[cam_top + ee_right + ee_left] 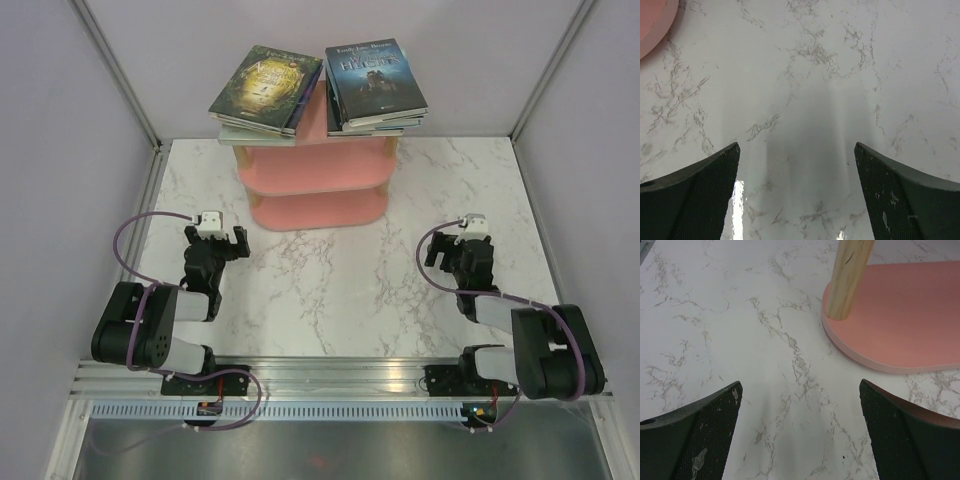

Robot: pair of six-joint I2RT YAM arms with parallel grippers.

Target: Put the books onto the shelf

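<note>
- Top external view, books (266,85): two stacks lie flat on the top board of the shelf (315,212), at the upper middle of the frame. The green-gold cover tops the left stack and the dark blue cover (375,78) tops the right one. No book shows on the table or on the lower boards.
- Shelf: pink, three tiers, and it stands at the far middle of the marble table (330,300). Both stacks reach past the rim of the top board, and the left one is skewed.
- Progress, as a judgement: the task looks finished or close to it, as nothing visible is left to pick up.
- Risk: the overhanging stacks look top-heavy. A knock to the shelf could slide a book off the rim. The left arm is the likelier cause, because its wrist view shows the bottom board (900,325) and a wooden support (850,275) near, at upper right.
- Left gripper (215,240): jaws spread wide with nothing between them, over bare marble at lower left of the shelf and apart from it.
- Right gripper (458,248): likewise spread wide and empty, over bare marble at the right. Only a pink corner shows at the upper left of its wrist view.
</note>
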